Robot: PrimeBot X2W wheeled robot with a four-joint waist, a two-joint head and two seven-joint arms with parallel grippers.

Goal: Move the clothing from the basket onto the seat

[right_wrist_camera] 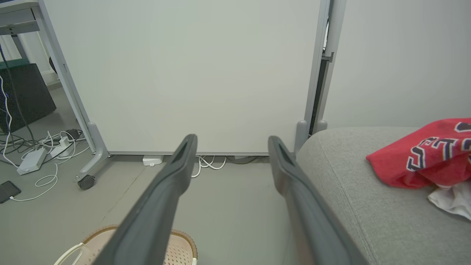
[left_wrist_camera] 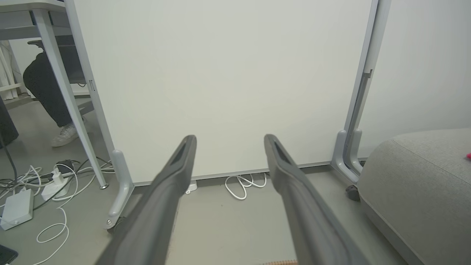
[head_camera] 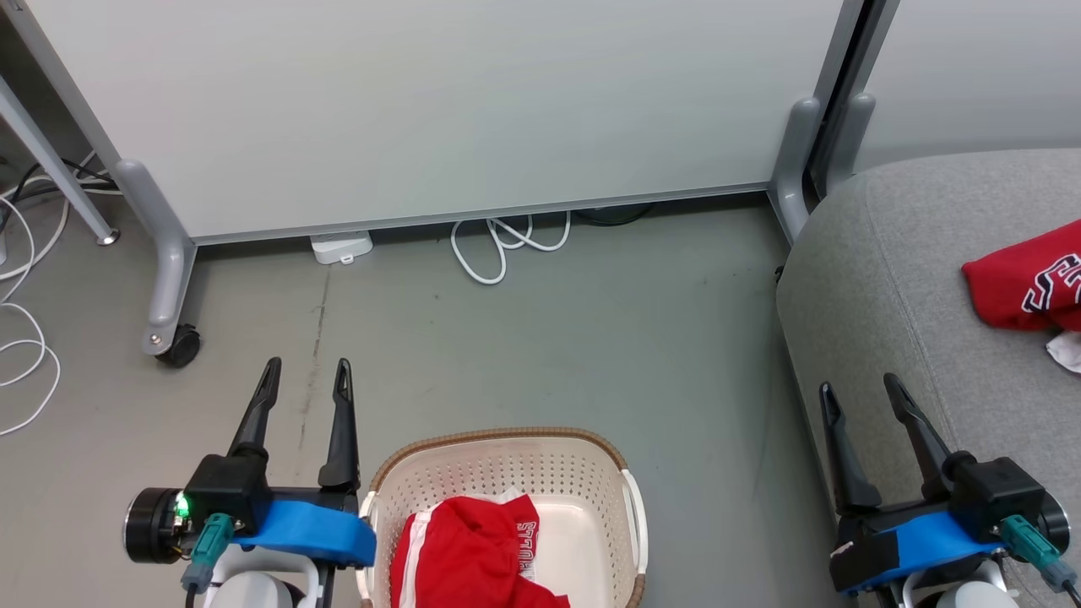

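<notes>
On grey floor (head_camera: 549, 338), cream-white perforated plastic basket (head_camera: 507, 469) holds one crumpled red fabric garment with white trim (head_camera: 469, 553). Second red lettered garment (head_camera: 1022, 283) lies on grey upholstered sofa seat (head_camera: 887, 279), well apart from basket. Left gripper (head_camera: 306, 365) and right gripper (head_camera: 858, 386): fingers spread wide, holding nothing.

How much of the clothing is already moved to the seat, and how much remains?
Done: one red garment lies on the seat. In hand: nothing; the left hand and the right hand are both open and empty, one on each side of the basket. Left: the second red garment is in the basket and must go to the seat.
</notes>
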